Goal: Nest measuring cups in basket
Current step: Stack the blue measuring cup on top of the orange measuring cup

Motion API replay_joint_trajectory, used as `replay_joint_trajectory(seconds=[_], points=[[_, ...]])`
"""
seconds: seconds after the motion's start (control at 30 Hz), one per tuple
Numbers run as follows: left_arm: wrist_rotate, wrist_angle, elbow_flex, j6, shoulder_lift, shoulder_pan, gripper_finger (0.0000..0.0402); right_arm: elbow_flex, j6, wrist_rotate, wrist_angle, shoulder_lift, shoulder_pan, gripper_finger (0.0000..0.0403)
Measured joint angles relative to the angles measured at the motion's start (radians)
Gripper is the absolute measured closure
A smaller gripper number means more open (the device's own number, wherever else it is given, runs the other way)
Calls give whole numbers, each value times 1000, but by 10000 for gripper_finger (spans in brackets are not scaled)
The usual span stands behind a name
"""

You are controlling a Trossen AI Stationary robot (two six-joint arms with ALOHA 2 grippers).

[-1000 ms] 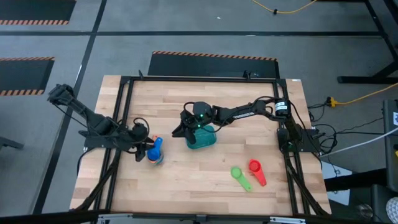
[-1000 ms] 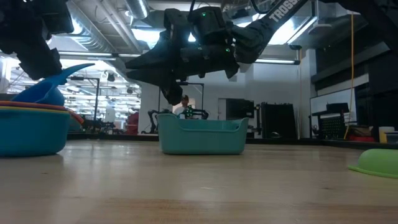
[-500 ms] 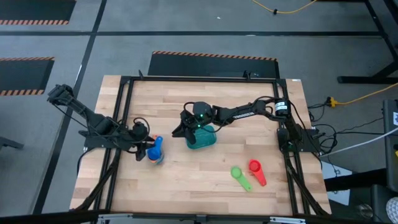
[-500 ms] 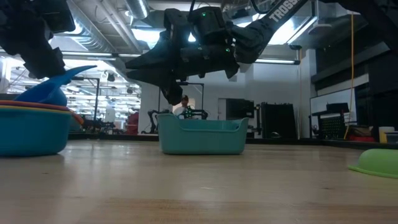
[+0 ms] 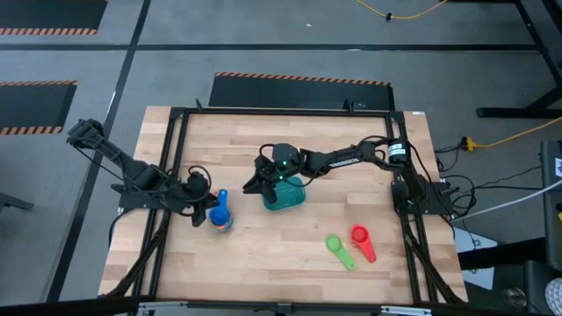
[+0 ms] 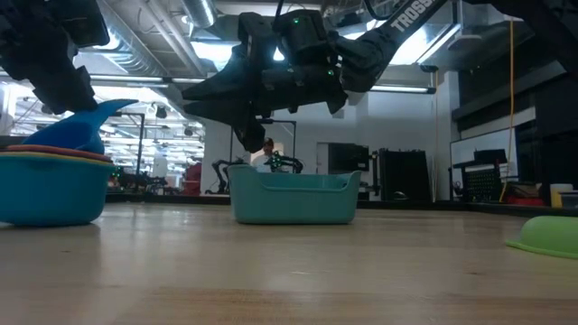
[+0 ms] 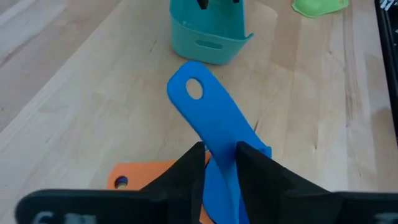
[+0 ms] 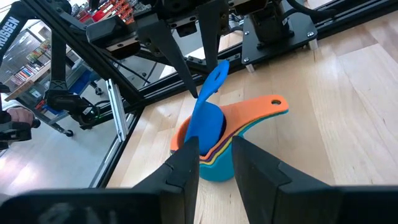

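Blue plastic, the dark blue cup sits tilted in the top of a nested stack of cups, orange handle jutting out, on the left half of the wood surface. The left end effector is right at this cup: its two dark fingers stand narrowly apart on either side of the cup's flat handle, and whether they press it I cannot tell. The teal basket stands near the middle of the surface, apart from the stack. The right end effector hangs just above the basket's left end, its fingers a little apart with nothing between them. A green cup and a red cup lie side by side toward the front right, well apart from both end effectors. White letters reading "TROSS" show on the right arm in the low view, the rest cut off; part of a word ending "SSEN" shows on a robot arm in the right wrist view.
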Motion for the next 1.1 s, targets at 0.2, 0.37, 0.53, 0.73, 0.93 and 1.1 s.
replay_joint_trajectory(seconds=[0.2, 0.37, 0.53, 0.73, 0.93, 1.1], points=[[0, 4, 0, 0, -1, 0, 357, 0, 0, 0, 0, 0, 0, 303], [6, 11, 1, -1, -1, -1, 385, 0, 0, 0, 0, 0, 0, 303], [3, 52, 2, 46, -2, 0, 396, 0, 0, 0, 0, 0, 0, 303], [5, 81, 2, 74, -1, 0, 397, 0, 0, 0, 0, 0, 0, 303], [5, 81, 2, 73, -1, 0, 398, 0, 0, 0, 0, 0, 0, 303], [6, 81, 1, 71, -1, 0, 398, 0, 0, 0, 0, 0, 0, 303]])
